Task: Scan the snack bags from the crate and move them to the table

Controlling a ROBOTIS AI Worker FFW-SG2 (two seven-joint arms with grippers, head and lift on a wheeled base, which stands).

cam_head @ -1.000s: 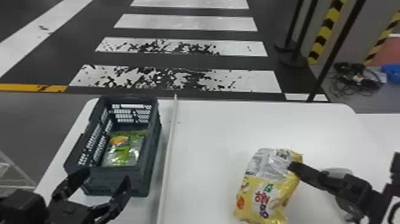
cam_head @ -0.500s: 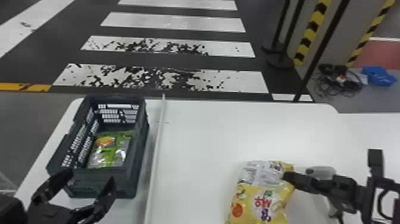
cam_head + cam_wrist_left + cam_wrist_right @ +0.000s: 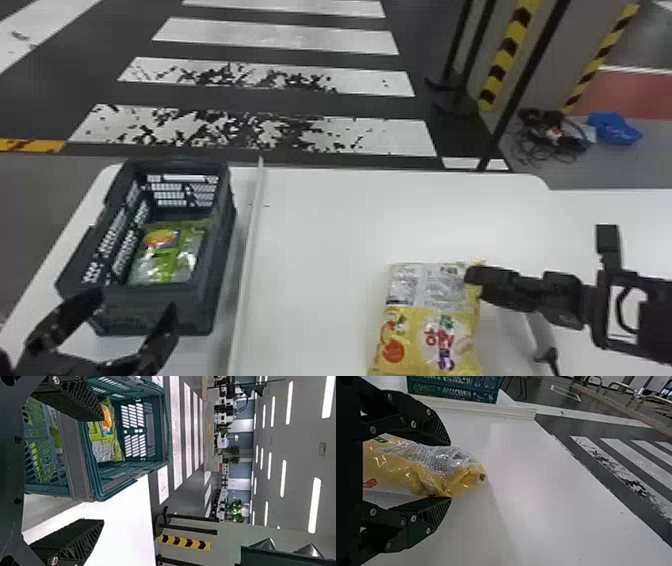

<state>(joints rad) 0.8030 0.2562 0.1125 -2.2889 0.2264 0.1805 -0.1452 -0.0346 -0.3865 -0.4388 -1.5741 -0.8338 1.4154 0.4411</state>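
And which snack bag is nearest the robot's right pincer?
The yellow bag, outside the crate, gripped by the right pincer; the green packaging lies inside the crate.

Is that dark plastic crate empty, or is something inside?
Not empty: the crate has at least one green snack bag inside. It isn't full either; bare space shows at the far end.

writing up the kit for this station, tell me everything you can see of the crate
The crate is dark grey-green, teal at the left wrist, and looks like rigid plastic, with latticed walls, a thick rim and an open top. It stands upright on the left of the white table, beside a pale raised strip. Green and silver snack packaging lies inside. The left end effector is at its near end; whether they touch, I can't tell.
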